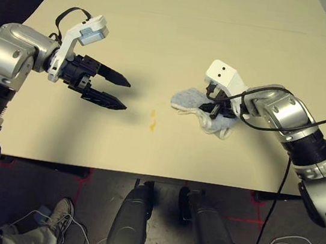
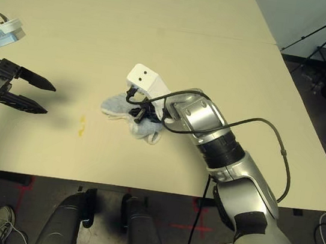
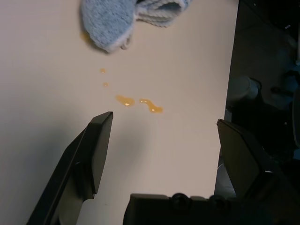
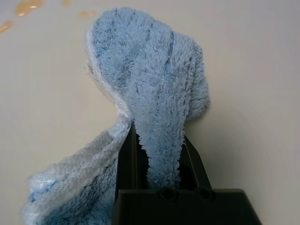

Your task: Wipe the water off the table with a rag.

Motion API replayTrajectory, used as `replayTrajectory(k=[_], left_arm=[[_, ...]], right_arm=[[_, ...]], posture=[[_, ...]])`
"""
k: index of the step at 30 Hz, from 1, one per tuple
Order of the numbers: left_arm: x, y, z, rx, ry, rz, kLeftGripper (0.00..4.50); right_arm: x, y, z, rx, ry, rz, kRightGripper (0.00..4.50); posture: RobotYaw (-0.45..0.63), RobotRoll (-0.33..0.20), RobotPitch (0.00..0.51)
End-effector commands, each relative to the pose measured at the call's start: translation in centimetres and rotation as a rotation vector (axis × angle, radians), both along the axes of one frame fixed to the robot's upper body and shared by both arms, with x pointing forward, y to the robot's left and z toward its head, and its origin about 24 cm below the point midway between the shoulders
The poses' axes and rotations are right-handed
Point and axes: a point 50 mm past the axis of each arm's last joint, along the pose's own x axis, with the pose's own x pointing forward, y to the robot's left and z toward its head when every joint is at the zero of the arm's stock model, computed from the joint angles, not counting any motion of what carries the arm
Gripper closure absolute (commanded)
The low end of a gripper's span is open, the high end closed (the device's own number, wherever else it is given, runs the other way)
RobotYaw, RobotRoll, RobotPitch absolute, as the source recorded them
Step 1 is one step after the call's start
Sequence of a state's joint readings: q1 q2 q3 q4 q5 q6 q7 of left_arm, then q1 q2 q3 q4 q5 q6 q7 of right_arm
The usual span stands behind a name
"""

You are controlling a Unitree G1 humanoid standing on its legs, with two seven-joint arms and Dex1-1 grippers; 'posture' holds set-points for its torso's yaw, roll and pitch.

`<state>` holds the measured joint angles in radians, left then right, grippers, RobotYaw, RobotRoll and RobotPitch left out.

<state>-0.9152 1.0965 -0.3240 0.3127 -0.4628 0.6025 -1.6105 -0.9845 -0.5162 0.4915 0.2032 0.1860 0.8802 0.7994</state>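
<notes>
The right gripper (image 4: 157, 154) was clamped on a fold of the small, soft, pale grey-blue terry rag (image 4: 150, 75), its 2 black fingers (image 4: 125, 159) nearly together with only the pinched cloth between them. The rest of the rag lay crumpled on the large, plain, pale beige table (image 1: 180, 39), spreading out beyond the fingertips and to one side of them. In the head views the right gripper (image 1: 216, 108) pressed low onto the rag (image 1: 190, 100), and its fingers were mostly hidden under the white wrist camera housing (image 1: 224, 77) and the cloth. The silver right forearm (image 1: 286, 112) reached in from about 4 o'clock, bent at the elbow, with a black cable (image 1: 271, 126) looped along it.

The left gripper (image 1: 114, 91) was spread wide and held nothing; its 2 black fingers (image 1: 110, 77) pointed toward 3 o'clock, raised above their shadow on the table. The left arm (image 1: 14, 55) came in from 9 o'clock.

The water (image 1: 153, 120), a few small yellowish-orange spots and streaks, sat between the 2 grippers, at about 8 o'clock from the rag and just clear of its edge. In the left wrist view the water (image 3: 139, 101) showed as 2 larger blobs and 2 tiny dots trailing toward the rag (image 3: 112, 23), which was cut off by the frame there.
</notes>
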Motion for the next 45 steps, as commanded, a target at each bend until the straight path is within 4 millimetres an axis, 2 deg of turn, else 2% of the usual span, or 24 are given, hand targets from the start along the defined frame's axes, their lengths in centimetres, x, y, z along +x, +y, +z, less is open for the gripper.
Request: replayTrajectory(k=[1,6,12,18,23,28,36,45], left_arm=[[0.0,0.0,0.1,0.005,-0.008,0.000,0.00],[0.2,-0.3,0.1,0.004,-0.010,-0.003,0.00],[0.4,-0.3,0.5,0.008,-0.023,-0.005,0.00],[0.6,-0.2,0.7,0.008,-0.033,-0.002,0.00],[0.8,-0.2,0.7,0.007,-0.036,0.000,0.00],[0.9,-0.5,0.8,-0.001,-0.037,-0.005,0.00],[0.8,0.0,0.7,0.003,-0.033,0.013,0.00],[1.1,0.0,0.6,0.002,-0.030,0.020,0.00]], right_arm=[[1.8,-2.4,0.2,-0.034,-0.080,-0.193,4.30],[2.2,-2.0,1.5,0.005,-0.124,-0.194,4.30],[-1.9,2.0,2.9,0.084,0.043,0.129,4.30],[-5.2,4.6,3.3,0.102,0.153,0.293,4.30],[-5.6,6.7,3.0,0.084,0.177,0.343,4.30],[-5.5,8.8,1.6,0.061,0.194,0.370,4.30],[-7.0,9.5,0.2,0.041,0.256,0.399,4.30],[-7.7,11.0,-0.5,0.078,0.302,0.418,4.30]], posture=[[0.16,0.000,0.259],[0.16,0.000,0.259],[0.16,0.000,0.259],[0.16,0.000,0.259],[0.14,0.000,0.266],[0.17,0.000,0.277],[0.17,0.000,0.282],[0.17,0.000,0.290]])
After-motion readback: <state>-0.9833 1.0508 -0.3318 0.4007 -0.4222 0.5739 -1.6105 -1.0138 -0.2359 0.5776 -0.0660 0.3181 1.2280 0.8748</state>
